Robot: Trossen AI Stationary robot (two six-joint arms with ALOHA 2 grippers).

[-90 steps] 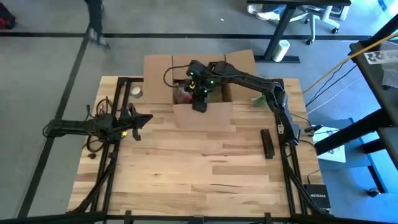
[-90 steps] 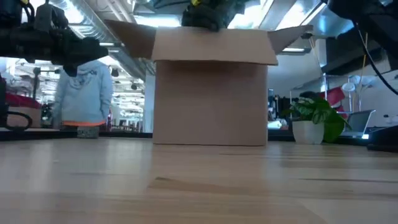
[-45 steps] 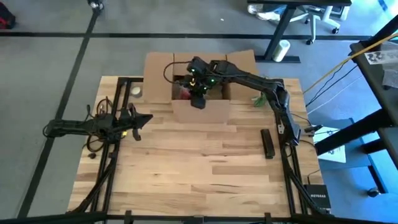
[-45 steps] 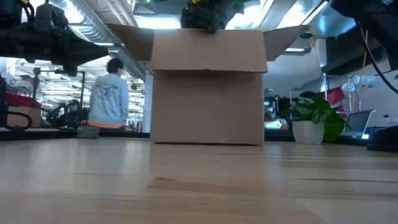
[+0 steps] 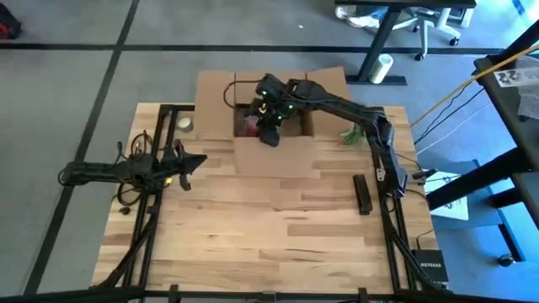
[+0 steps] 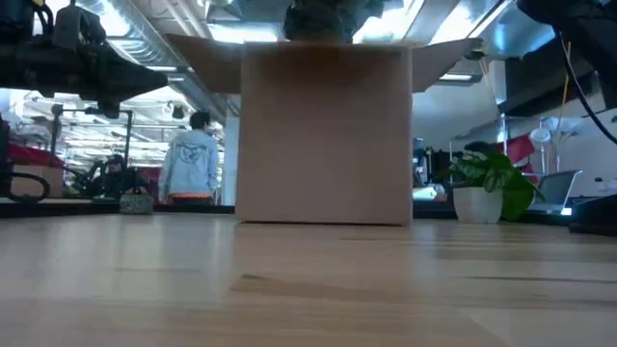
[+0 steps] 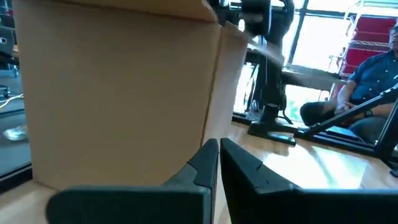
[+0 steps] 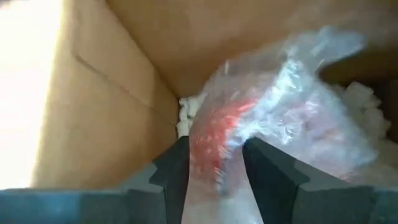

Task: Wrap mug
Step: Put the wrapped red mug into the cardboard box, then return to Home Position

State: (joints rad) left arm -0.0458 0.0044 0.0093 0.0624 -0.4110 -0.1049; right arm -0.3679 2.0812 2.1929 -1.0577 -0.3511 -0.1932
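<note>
right end effector (image 8: 214, 165) is down in the cardboard box (image 5: 274, 126), fingers clamped on the bubble-wrapped mug (image 8: 267, 118), left end effector (image 5: 192, 162) closed, parked at the counter's (image 5: 269, 227) left

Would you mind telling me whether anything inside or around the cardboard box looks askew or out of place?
Nothing looks damaged or spilled. The cardboard box stands upright on the table with its flaps open. Inside it the right gripper has its fingers on either side of the bubble-wrapped red mug, among white packing peanuts.

legible text: "NETGEAR" on black box (image 5: 431, 267) (table's near right corner)
</note>
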